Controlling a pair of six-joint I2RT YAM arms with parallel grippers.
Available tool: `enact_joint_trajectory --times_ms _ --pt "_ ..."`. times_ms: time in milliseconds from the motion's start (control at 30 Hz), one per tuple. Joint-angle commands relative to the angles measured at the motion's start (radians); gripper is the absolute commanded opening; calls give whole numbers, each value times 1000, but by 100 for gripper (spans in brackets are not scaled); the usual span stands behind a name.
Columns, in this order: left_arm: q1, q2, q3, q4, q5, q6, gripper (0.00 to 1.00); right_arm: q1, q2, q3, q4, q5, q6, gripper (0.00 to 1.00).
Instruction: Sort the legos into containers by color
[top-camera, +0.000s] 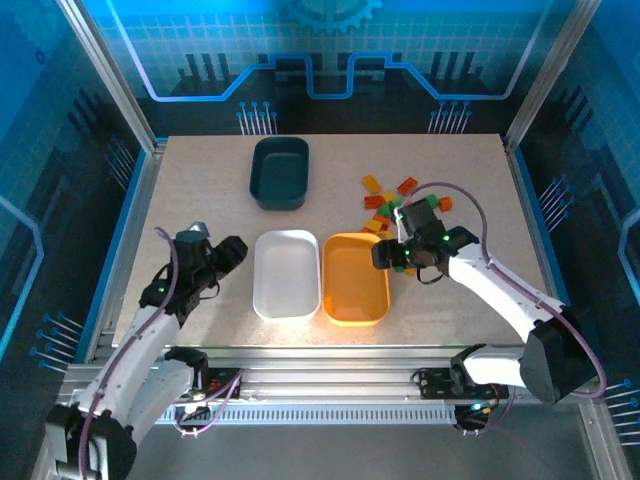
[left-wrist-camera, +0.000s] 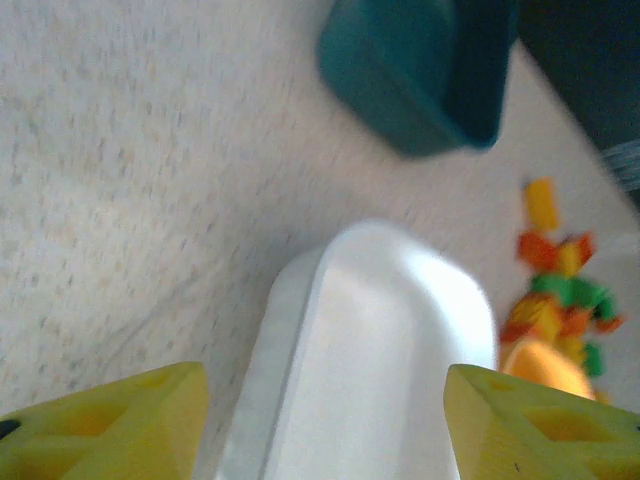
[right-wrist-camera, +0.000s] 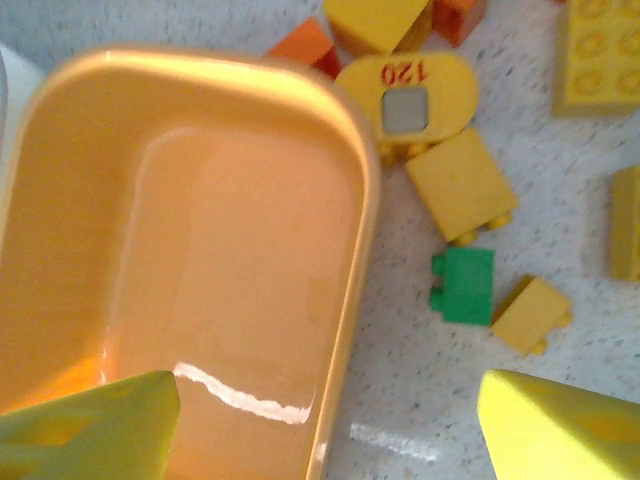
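Note:
The legos (top-camera: 392, 205) lie in a loose red-orange, yellow and green pile at the right of the table, past the orange tub (top-camera: 355, 300). The white tub (top-camera: 287, 290) stands beside that tub, and the dark teal tub (top-camera: 279, 172) sits farther back. My right gripper (top-camera: 388, 258) hovers open over the orange tub's right rim (right-wrist-camera: 355, 260), nothing between its fingers (right-wrist-camera: 570, 430). A green brick (right-wrist-camera: 463, 285) and yellow bricks (right-wrist-camera: 462, 185) lie just beyond it. My left gripper (top-camera: 232, 250) hangs open left of the white tub (left-wrist-camera: 370, 350), empty.
A yellow rounded piece marked 120 (right-wrist-camera: 410, 90) lies among the bricks at the orange tub's far corner. In the left wrist view the teal tub (left-wrist-camera: 420, 70) and the brick pile (left-wrist-camera: 555, 290) show ahead. Bare tabletop (top-camera: 200, 190) stretches on the left.

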Motion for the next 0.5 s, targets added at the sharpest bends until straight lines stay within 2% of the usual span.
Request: enact_joint_trajectory --times_ms 0,67,200,300,400,467 --pt "-64 54 20 -203 -70 43 65 33 13 -31 -52 49 47 79" --pt "-86 89 9 -193 -70 56 66 42 22 -60 -48 67 62 78" --pt "-133 174 -1 -160 -63 73 68 68 51 -92 6 -6 78 74" --pt "-160 213 -14 -101 -26 81 70 104 79 -95 31 6 101 71" --pt "-171 235 -22 -66 -22 87 70 132 118 -99 58 23 132 65" --pt "-171 259 -19 -53 -32 106 69 148 141 -101 66 61 160 56"
